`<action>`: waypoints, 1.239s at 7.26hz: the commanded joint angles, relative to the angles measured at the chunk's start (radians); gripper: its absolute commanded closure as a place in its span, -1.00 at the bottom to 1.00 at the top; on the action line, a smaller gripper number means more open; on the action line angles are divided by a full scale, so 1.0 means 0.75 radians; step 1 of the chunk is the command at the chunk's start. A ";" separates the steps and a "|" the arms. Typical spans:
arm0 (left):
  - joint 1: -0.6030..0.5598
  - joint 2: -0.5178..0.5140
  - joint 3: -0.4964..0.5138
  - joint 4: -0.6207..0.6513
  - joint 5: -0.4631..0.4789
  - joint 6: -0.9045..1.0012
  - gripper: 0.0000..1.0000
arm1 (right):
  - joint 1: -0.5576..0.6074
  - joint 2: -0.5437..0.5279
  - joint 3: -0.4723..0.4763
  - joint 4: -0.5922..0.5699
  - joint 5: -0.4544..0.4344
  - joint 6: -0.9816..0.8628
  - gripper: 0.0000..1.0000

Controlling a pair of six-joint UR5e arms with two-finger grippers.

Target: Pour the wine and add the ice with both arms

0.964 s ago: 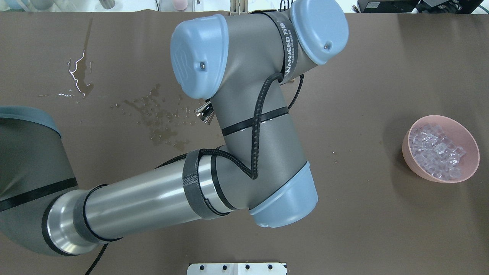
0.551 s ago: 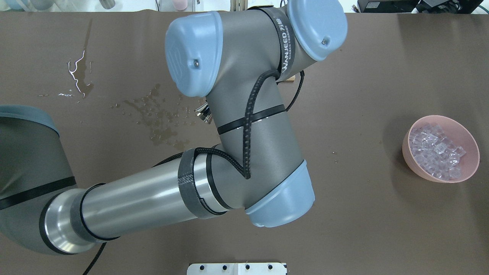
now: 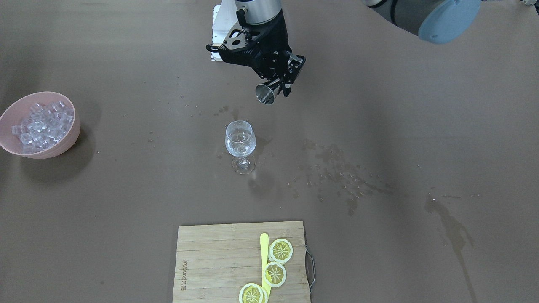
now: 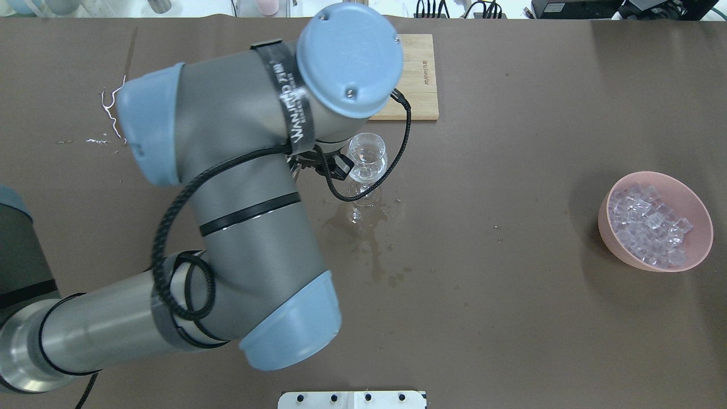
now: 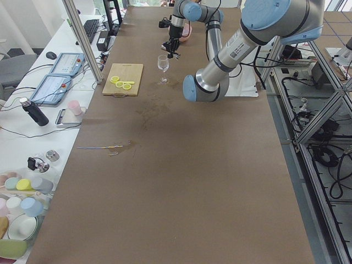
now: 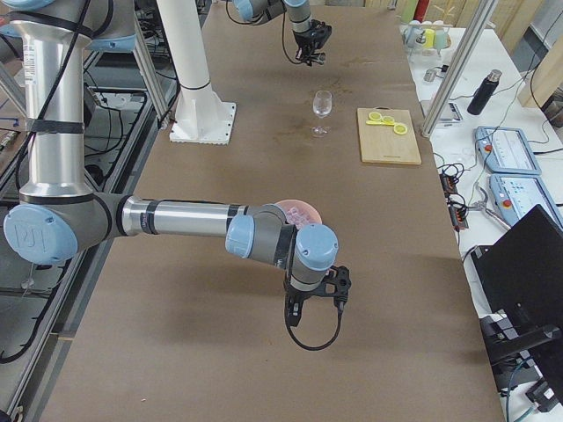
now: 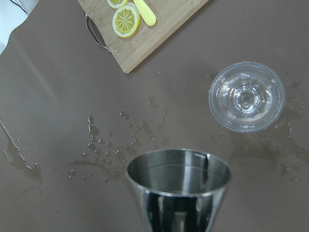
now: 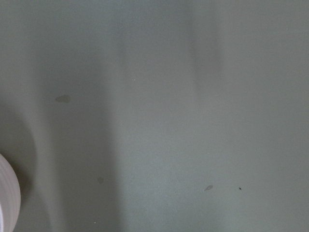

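My left pincer (image 3: 280,82) grips the small steel jigger (image 3: 266,93) near the clear stemmed wine glass (image 3: 240,139); the pour looks done. Icing is not yet done: the clear ice cubes (image 3: 40,126) sit in the pink bowl (image 3: 63,148), well apart. My right pincer (image 6: 315,294): empty; open or shut, cannot tell.

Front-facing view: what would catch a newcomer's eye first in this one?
The left gripper at top centre, shut on a tilted steel measuring cup, hangs on the robot's side of the upright wine glass that stands mid-table. Next come the pink bowl heaped with ice at the view's left edge, and the wet splashes on the brown table to the right of the glass.
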 commanded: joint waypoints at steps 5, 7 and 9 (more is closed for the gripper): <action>-0.073 0.629 -0.270 -0.774 0.311 -0.526 1.00 | 0.001 0.009 0.010 0.000 0.002 0.000 -1.00; -0.067 0.751 -0.264 -0.925 0.469 -0.713 1.00 | 0.001 0.017 0.010 0.000 0.004 0.002 -1.00; -0.006 0.852 -0.244 -0.997 0.636 -0.835 1.00 | 0.001 0.017 0.010 0.000 0.008 0.002 -1.00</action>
